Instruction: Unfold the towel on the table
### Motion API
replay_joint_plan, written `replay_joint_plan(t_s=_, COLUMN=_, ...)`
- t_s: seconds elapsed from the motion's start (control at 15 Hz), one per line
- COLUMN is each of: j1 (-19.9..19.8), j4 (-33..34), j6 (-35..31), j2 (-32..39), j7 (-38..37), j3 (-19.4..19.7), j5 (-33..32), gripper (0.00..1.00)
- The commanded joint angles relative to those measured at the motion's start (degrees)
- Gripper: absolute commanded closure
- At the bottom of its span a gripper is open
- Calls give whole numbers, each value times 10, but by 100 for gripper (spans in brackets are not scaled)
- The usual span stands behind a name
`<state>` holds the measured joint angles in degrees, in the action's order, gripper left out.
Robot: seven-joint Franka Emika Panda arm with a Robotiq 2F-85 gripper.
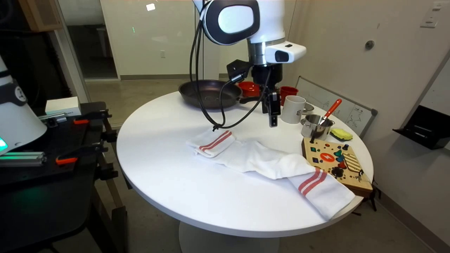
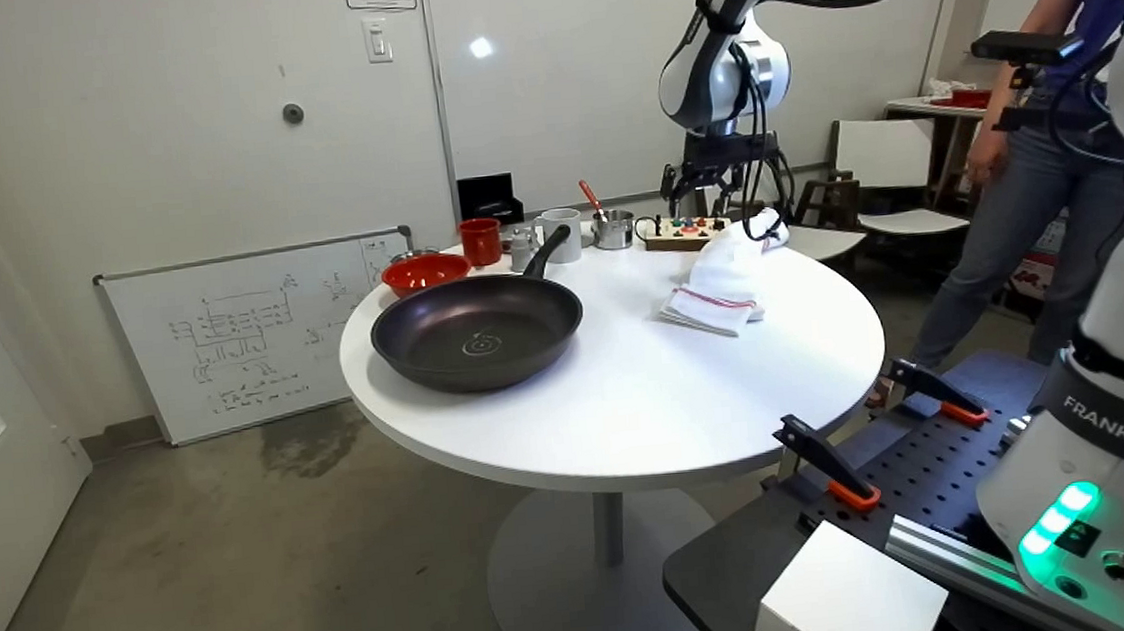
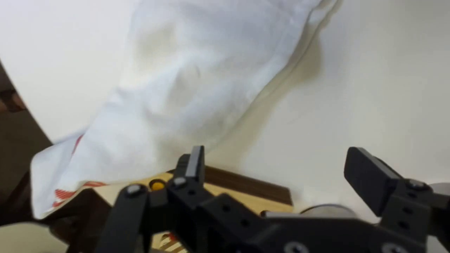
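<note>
The white towel [image 1: 258, 160] with red stripes lies bunched in a long strip across the round white table [image 1: 168, 182]. One striped end is folded over near the table's middle. The other striped end lies flat near the edge, beside a wooden board. The towel also shows in an exterior view [image 2: 725, 278] and in the wrist view [image 3: 211, 70]. My gripper [image 1: 272, 117] hangs above the table, apart from the towel. In the wrist view my gripper [image 3: 276, 154] has its fingers wide apart with nothing between them. The towel lies mostly beyond the left finger there.
The wooden board with knobs [image 1: 334, 161] touches or nearly touches the towel's striped end. A steel pot [image 1: 314, 126] with a red-handled utensil, a yellow sponge [image 1: 341, 134], a white mug [image 1: 293, 109], a red cup [image 2: 481, 242], a red bowl [image 2: 425, 271] and a black frying pan [image 2: 478, 332] stand around.
</note>
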<state>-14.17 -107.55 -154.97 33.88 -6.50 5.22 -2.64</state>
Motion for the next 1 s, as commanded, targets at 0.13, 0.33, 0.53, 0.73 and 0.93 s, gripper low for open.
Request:
replay_joint_plan(t_s=0.13, j1=-80, j4=-29, j6=88, j2=-24, j7=211, j3=-99, j5=115, gripper=0)
replay_joint_plan(t_s=0.33, j1=-97, j4=-21, j6=164, j2=-11, j7=295, j3=-112, j5=147, gripper=0)
replay_joint_plan(t_s=0.53, j1=-98, j4=-14, j6=246, j2=0, j7=359, j3=-108, j5=153, gripper=0)
replay_joint_plan(t_s=0.73, j1=-87, j4=-14, j6=327, j2=0, j7=407, j3=-98, j5=136, gripper=0)
replay_joint_plan(t_s=0.93, j1=-70, j4=-15, j6=400, j2=-4, j7=447, j3=-87, j5=110, gripper=0)
